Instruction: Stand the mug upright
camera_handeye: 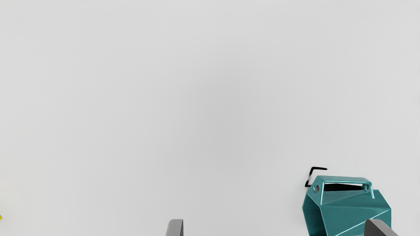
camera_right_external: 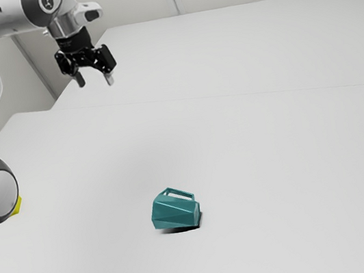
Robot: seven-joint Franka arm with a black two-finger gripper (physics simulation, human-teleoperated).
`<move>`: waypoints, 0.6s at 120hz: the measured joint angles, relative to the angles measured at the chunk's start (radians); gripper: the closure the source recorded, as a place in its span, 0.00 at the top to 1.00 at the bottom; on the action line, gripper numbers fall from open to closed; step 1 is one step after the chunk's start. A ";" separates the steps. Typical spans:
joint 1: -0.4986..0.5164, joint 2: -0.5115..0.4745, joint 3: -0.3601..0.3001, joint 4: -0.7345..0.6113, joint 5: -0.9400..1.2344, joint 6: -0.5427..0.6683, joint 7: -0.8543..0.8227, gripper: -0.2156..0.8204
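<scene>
Teal mug (camera_right_external: 176, 211), lying on its side on the worktop (camera_right_external: 275, 156), handle (camera_handeye: 344, 179) uppermost, mouth (camera_handeye: 313, 214) toward about nine o'clock in the exterior view. End effector (camera_right_external: 95, 83) well above, toward eleven o'clock from it in that view, spread apart and holding nothing. Judged by this pose, short of upright: left to grasp, turn mouth-up, set down steadily and let go.

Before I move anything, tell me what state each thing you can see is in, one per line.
Mug: lying on its side, not upright, not held.
Gripper: open, empty, raised above the table.
Yellow object: partly hidden behind the arm; state can't be told.
</scene>
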 joint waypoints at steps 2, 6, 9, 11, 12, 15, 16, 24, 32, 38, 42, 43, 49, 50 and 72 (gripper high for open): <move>-0.001 -0.001 -0.001 0.001 -0.001 0.003 0.001 0.79; -0.003 -0.003 -0.001 0.001 -0.003 0.009 0.003 0.79; -0.004 -0.003 -0.001 0.001 -0.005 0.014 0.004 0.79; -0.005 -0.002 -0.001 0.001 -0.006 0.016 0.005 0.79; -0.005 -0.002 -0.001 0.001 -0.006 0.017 0.005 0.79; -0.006 -0.001 -0.002 0.000 -0.008 0.020 0.006 0.79; -0.007 -0.001 -0.002 0.000 -0.008 0.022 0.006 0.79; -0.009 0.001 -0.006 0.000 -0.012 0.028 0.008 0.79; -0.009 0.001 -0.013 0.000 -0.014 0.033 0.010 0.79; -0.008 0.001 -0.015 -0.002 -0.015 0.033 0.012 0.79; -0.006 0.001 -0.016 -0.005 -0.015 0.034 0.013 0.79; -0.005 0.001 -0.016 -0.006 -0.016 0.034 0.013 0.79; 0.005 0.000 -0.015 -0.010 -0.035 0.033 0.014 0.79; 0.008 0.000 -0.014 -0.011 -0.041 0.032 0.014 0.79; 0.046 -0.128 -0.006 -0.256 -0.157 0.044 0.019 0.79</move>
